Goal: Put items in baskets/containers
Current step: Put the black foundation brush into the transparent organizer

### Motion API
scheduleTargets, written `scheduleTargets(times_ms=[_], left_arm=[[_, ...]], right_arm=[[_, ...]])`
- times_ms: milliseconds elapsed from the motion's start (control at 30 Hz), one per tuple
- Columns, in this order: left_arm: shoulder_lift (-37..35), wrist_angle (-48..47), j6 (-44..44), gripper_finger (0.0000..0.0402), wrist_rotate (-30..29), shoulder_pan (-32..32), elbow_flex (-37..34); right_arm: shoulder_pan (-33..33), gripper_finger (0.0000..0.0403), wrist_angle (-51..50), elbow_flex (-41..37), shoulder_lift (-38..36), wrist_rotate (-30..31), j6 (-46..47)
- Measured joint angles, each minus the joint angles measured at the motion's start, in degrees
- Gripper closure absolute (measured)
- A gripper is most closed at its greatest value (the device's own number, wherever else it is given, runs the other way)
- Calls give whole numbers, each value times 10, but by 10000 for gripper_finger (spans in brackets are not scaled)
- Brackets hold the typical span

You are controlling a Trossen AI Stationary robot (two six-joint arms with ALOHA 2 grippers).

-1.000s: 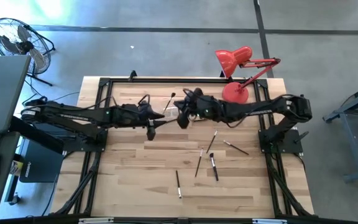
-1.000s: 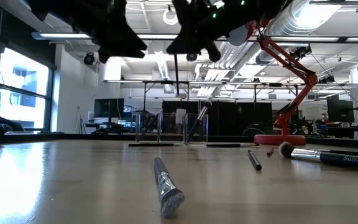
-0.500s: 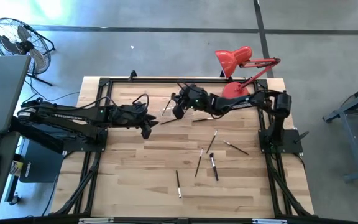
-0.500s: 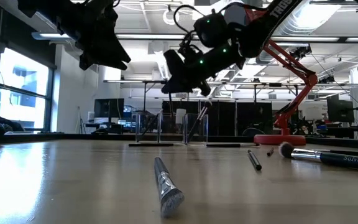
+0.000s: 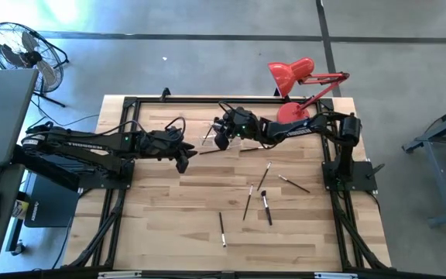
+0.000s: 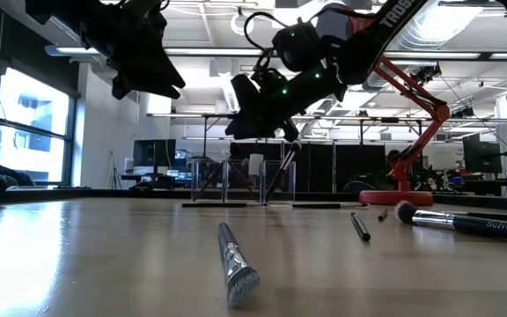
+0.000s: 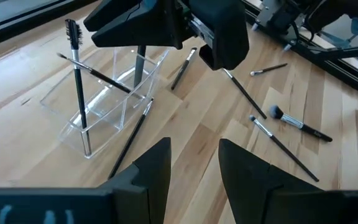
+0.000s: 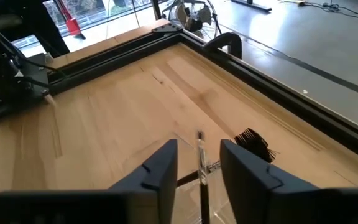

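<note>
Holder (image 7: 107,93), clear plastic, sits at the table's far middle with brushes (image 7: 78,74) standing inside. You see right gripper (image 5: 221,133) above it, jaws apart around a brush; left gripper (image 5: 183,159) nearby, parted, empty.

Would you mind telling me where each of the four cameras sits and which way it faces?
High view: overhead, straight down on the table; both arms show.
Low view: at tabletop height, looking level across; both arms hang above.
Left wrist view: on the left arm, past the left gripper toward the clear holder.
Right wrist view: on the right arm, past the right gripper onto a brush.
Shared: the low and left wrist views both show the holder.
</note>
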Motion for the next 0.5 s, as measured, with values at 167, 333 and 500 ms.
scheduleTargets(times_ms=[167,333,500], left_arm=[[0,0,0,268,2,0,0],[0,0,0,268,3,0,0],[0,0,0,268,3,0,0]], right_arm=[[1,257,-4,0,-33,-3,0],[24,260,-38,0,-90,-13,-4],[84,295,-136,0,-129,24,0]])
